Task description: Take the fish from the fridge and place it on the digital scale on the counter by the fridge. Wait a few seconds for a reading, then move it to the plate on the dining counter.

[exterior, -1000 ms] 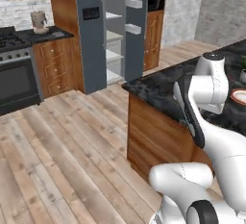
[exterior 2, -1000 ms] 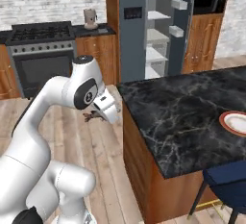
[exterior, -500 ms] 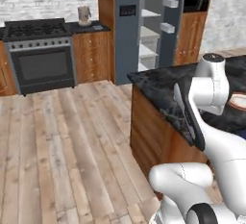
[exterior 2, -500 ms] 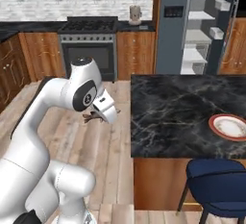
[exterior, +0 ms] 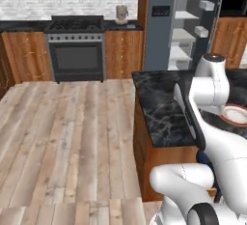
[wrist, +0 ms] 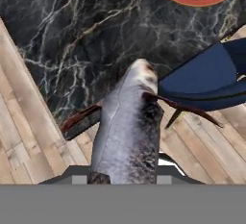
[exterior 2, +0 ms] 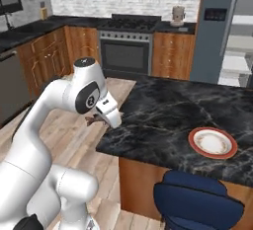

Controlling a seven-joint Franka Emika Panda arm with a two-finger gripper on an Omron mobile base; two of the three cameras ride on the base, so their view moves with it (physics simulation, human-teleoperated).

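Fish [wrist: 127, 131] gripped in the claw [exterior 2: 99, 120], hanging off the edge of the dining surface [exterior 2: 168, 115].

Seen in the hand view head-outward between the fingertips, grey body filling the middle, reddish fins spread to both sides, wooden floor [wrist: 24, 117] and a blue chair [wrist: 202, 81] below it. Claw closed on the fish, held just beside the near corner of the black marble island in the right base view. Red-rimmed plate [exterior 2: 212, 142] sitting on the slab well apart from the claw, near the chair side. Fridge [exterior: 185, 23] standing open behind the island, white shelves showing, stove [exterior: 77, 48] to its left.
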